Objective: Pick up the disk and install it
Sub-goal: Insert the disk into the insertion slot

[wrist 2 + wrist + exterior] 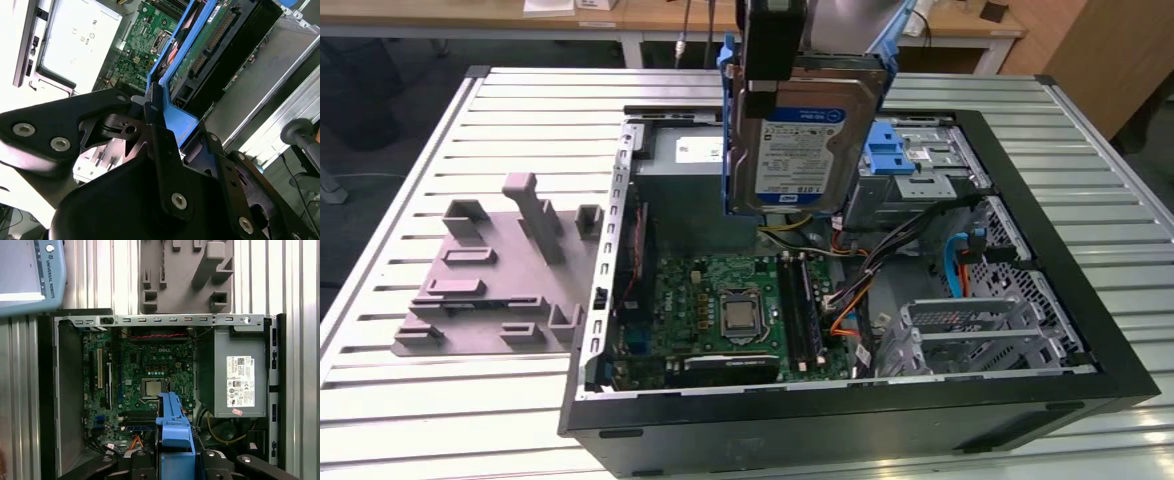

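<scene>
The gripper [170, 122] is matte black, built of flat link plates with rounded ends. 2 silver screw heads sit on 1 broad link [42, 136], and single silver screws mark the narrower fingers [167, 165]. A small round pivot pin [131, 130] shows between the links. The teach pendant's frame is pale blue with dark lettering along its edge.

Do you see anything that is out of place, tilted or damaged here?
Nothing looks damaged or spilled. The disk is held on edge by the tool, above the open computer case and not in a bay. The grey fixture lies beside the case, apart from it.
</scene>
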Tool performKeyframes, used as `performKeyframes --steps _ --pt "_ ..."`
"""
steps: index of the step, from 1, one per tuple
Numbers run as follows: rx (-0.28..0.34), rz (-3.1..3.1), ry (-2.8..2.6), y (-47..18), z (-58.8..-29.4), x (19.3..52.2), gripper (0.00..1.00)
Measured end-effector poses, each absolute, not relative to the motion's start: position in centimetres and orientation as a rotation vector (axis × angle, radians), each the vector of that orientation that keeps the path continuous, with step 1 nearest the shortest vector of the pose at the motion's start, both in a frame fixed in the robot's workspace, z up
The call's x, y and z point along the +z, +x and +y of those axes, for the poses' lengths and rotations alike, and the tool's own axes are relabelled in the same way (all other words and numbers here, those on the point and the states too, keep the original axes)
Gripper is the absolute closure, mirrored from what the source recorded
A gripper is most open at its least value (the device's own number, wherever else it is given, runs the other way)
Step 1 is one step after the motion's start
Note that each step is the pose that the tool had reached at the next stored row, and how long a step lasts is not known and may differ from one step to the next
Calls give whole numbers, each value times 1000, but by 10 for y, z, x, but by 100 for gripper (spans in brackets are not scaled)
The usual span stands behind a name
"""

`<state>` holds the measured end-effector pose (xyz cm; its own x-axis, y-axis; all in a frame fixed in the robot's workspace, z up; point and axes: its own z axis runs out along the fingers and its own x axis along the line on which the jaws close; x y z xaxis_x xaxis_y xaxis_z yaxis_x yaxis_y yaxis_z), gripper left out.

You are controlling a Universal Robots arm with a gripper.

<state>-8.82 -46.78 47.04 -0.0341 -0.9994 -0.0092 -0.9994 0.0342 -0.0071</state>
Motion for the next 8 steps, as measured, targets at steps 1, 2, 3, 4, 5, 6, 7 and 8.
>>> performKeyframes --steps 1,2,3,4,5,6,7,8 --pt "2 2251 -2175 -88 -468 470 64" --pt "2 2251 -2175 -88 -469 470 64" --pt "2 2251 -2175 -88 -469 470 64" --pt "2 2251 -2175 -88 -470 470 64" --pt "2 2251 -2175 -88 -471 470 64" --pt "2 2251 -2175 -88 -471 470 64" --pt "2 2251 -2175 -88 -473 470 64" --pt "2 2251 -2175 -88 -474 470 64"
